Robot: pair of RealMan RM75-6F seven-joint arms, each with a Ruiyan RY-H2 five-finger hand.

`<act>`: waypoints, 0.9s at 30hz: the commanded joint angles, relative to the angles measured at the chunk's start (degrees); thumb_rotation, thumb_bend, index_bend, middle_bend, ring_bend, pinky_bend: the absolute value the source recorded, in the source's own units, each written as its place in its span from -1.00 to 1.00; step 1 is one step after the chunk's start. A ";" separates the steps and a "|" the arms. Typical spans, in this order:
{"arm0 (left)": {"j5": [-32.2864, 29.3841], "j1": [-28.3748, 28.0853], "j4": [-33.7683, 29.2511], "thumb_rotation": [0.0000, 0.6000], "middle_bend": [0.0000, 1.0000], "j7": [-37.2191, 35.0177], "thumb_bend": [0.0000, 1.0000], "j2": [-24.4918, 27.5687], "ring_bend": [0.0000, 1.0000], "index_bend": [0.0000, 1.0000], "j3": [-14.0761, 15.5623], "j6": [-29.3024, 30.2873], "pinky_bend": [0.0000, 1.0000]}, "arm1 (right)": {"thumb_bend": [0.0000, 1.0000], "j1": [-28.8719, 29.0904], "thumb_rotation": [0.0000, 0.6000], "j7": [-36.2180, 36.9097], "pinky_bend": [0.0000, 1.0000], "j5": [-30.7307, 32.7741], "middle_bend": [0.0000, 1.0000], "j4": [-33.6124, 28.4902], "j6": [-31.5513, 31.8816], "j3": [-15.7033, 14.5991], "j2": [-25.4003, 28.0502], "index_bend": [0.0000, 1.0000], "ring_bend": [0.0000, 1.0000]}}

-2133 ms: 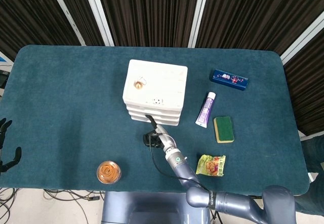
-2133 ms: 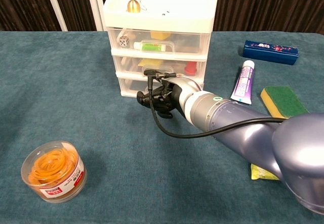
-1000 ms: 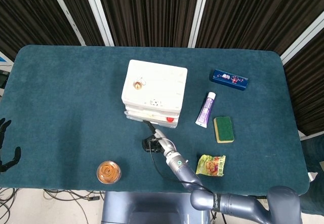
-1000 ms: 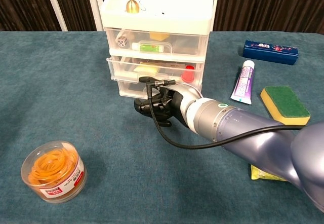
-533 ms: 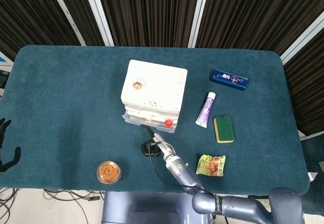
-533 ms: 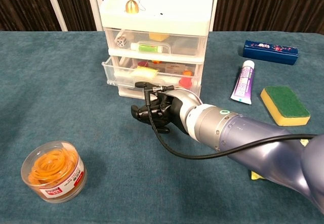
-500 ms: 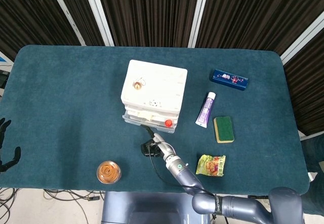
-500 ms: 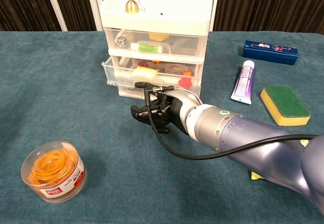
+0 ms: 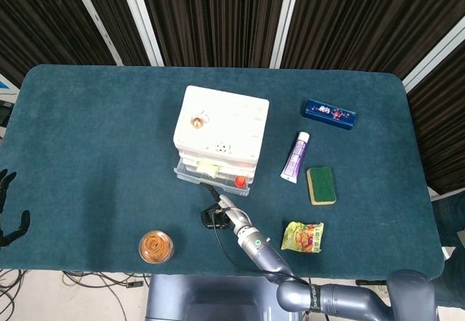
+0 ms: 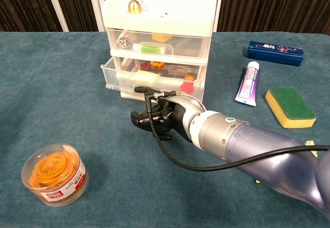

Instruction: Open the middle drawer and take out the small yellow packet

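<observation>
The white three-drawer cabinet (image 9: 225, 118) (image 10: 160, 11) stands mid-table. Its clear middle drawer (image 9: 190, 178) (image 10: 116, 81) is pulled partway out toward me. Inside it lie the small yellow packet (image 9: 208, 167) (image 10: 146, 77), a red cap (image 10: 186, 86) and other small items. My right hand (image 9: 216, 216) (image 10: 157, 119), black, sits just in front of the drawer with its fingers curled and one finger (image 10: 149, 90) hooked at the drawer's front rim. My left hand (image 9: 6, 219) hangs off the table's left edge, fingers apart and holding nothing.
A tub of orange rubber bands (image 9: 155, 246) (image 10: 54, 174) stands front left. Right of the cabinet lie a purple tube (image 10: 248, 83), a green-yellow sponge (image 10: 290, 107) and a blue box (image 10: 274, 52). A green snack packet (image 9: 302, 237) lies front right. A small bell (image 10: 135, 4) sits on the cabinet.
The right hand has drawn back toward me and the middle drawer has slid out with it, from closed to partly open, uncovering the yellow packet. The left hand has stayed put.
</observation>
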 commanded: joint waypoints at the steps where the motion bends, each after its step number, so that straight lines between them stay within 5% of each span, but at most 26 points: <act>1: -0.03 0.00 -0.02 1.00 -0.95 0.00 -0.08 0.01 -1.00 -0.91 -0.02 -0.01 -1.00 | 0.28 -0.16 1.00 0.16 0.89 -0.24 0.72 -0.23 0.05 -0.16 0.15 -1.00 0.97; 27: -0.28 -0.03 0.02 1.00 -0.95 0.29 -0.08 -0.10 -1.00 -0.91 -0.12 -0.07 -1.00 | 0.28 -1.84 1.00 0.96 0.89 -4.17 0.72 -4.08 0.47 -3.33 1.70 -1.00 0.97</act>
